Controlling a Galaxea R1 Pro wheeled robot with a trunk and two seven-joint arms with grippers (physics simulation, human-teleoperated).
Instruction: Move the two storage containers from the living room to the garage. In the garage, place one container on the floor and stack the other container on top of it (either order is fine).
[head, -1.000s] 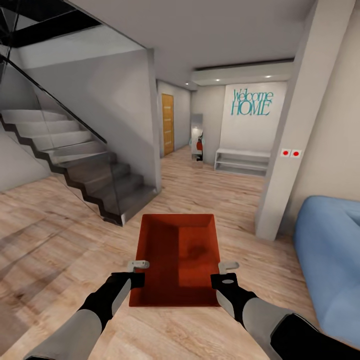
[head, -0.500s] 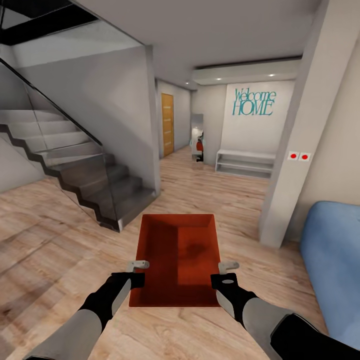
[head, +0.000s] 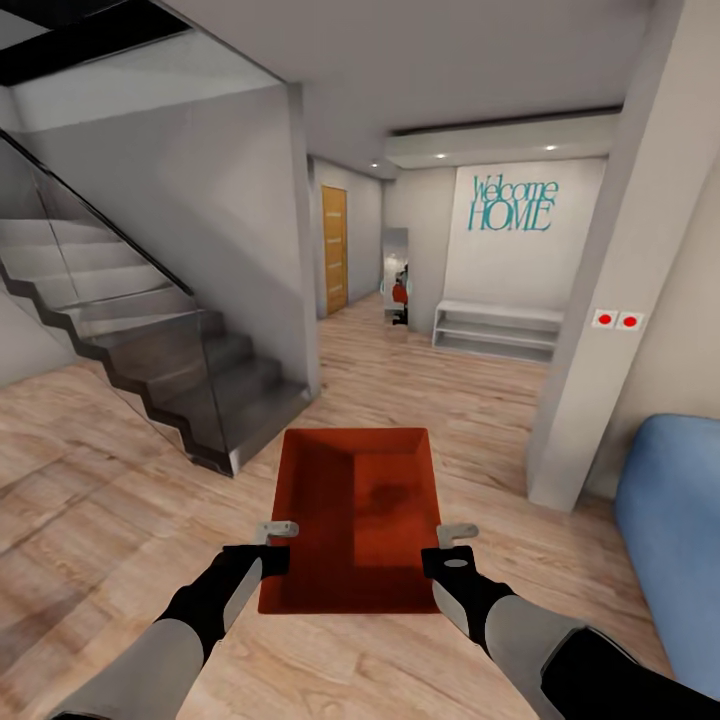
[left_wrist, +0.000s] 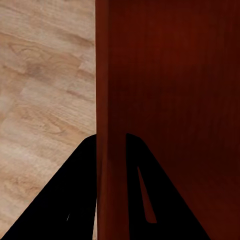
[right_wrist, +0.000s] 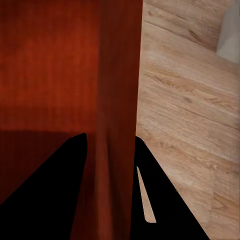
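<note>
One red-orange rectangular open-topped storage container (head: 352, 520) is carried low in front of the robot, above the light wood plank floor (head: 120, 470), gripped on both long sides. At far left a dark staircase with a glass balustrade (head: 150, 340) climbs beside a grey wall. The left end effector (head: 276, 530) pinches the container's left wall, and the left wrist view shows one dark finger on each side of that wall (left_wrist: 107, 150). Past the container, down the hall, stand an orange-brown wooden door (head: 334, 250), a tall mirror (head: 395, 275) and a low white shelf unit (head: 497, 330) under teal "Welcome HOME" lettering (head: 512, 204). The right end effector (head: 456, 533) pinches the right wall, its fingers straddling the rim in the right wrist view (right_wrist: 117, 145). A grey pillar with two red switches (head: 615, 320) rises further right, with a blue sofa (head: 675, 520) at the edge.
</note>
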